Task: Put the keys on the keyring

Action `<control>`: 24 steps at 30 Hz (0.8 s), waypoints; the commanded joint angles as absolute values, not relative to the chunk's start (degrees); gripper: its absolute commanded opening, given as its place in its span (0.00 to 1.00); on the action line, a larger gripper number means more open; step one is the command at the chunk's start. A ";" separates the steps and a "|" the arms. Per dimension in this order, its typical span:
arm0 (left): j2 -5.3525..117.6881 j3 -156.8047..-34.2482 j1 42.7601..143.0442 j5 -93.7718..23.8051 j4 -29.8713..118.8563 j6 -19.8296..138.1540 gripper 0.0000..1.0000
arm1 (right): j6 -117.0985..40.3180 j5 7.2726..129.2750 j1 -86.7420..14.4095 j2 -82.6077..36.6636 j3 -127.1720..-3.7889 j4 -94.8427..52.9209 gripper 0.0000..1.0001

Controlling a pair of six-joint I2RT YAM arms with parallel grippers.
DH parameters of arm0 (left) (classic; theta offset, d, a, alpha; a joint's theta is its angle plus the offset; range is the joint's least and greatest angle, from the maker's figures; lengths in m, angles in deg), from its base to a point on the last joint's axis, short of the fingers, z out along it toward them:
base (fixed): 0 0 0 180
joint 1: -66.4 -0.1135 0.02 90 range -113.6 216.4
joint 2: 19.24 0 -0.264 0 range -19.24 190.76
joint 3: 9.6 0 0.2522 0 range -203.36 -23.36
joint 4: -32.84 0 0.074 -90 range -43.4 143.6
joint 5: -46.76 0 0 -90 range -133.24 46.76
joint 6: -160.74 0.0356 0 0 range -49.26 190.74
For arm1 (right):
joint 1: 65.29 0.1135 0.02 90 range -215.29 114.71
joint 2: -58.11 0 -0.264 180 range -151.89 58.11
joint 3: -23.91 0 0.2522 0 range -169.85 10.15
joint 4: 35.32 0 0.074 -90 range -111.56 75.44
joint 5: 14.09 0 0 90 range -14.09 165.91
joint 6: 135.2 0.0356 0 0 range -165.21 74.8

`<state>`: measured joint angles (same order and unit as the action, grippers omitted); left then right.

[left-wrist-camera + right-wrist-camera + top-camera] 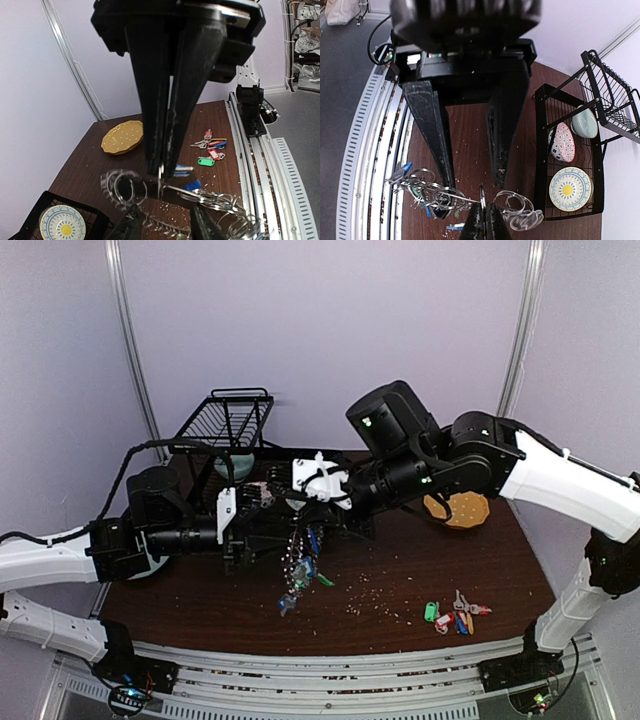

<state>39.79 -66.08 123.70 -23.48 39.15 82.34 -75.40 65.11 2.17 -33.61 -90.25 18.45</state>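
Observation:
The keyring (298, 568) hangs above the table between both grippers, with silver rings and blue and green tags (427, 195) dangling from it. My right gripper (482, 216) is shut on its thin edge, and the left wrist view shows those closed fingers (162, 150) coming down onto the keyring (215, 202). My left gripper (167, 226) is open, with a finger (442, 150) on each side of the spot where the right one grips. The keys (461, 601) lie on the table at the right front, next to red, green and blue tags (210, 150).
A mustard dotted disc (458, 508) lies behind the right arm. The black dish rack (228, 425) at the back left holds bowls and a yellow-patterned plate (570, 188). Crumbs dot the brown table. Metal rails (260, 150) run along the near edge.

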 commanded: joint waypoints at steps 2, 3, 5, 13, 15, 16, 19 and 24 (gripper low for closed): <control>39.04 -67.48 123.23 -19.08 36.82 82.10 0.36 | -79.38 69.85 3.83 -35.53 -94.26 22.99 0.00; 38.79 -67.48 123.26 -19.35 36.65 82.10 0.35 | -79.57 70.11 4.13 -35.84 -94.67 23.02 0.00; 38.63 -67.31 123.30 -19.05 36.32 82.12 0.31 | -79.82 70.35 4.60 -36.43 -95.23 23.01 0.00; 39.45 -67.22 123.27 -20.13 36.23 81.90 0.09 | -79.92 70.04 5.27 -36.81 -95.29 22.11 0.00; 39.70 -67.21 123.27 -21.36 36.39 81.84 0.05 | -79.84 69.92 5.52 -36.81 -95.33 22.00 0.00; 39.78 -67.21 123.27 -21.90 36.40 81.87 0.05 | -79.84 69.83 5.61 -36.74 -95.32 21.91 0.00; 40.00 -67.37 123.27 -24.22 36.40 81.77 0.11 | -79.88 69.59 5.72 -36.73 -95.32 21.82 0.00; 40.16 -67.47 123.27 -26.39 36.07 81.18 0.11 | -79.41 68.87 5.99 -37.02 -95.75 21.40 0.00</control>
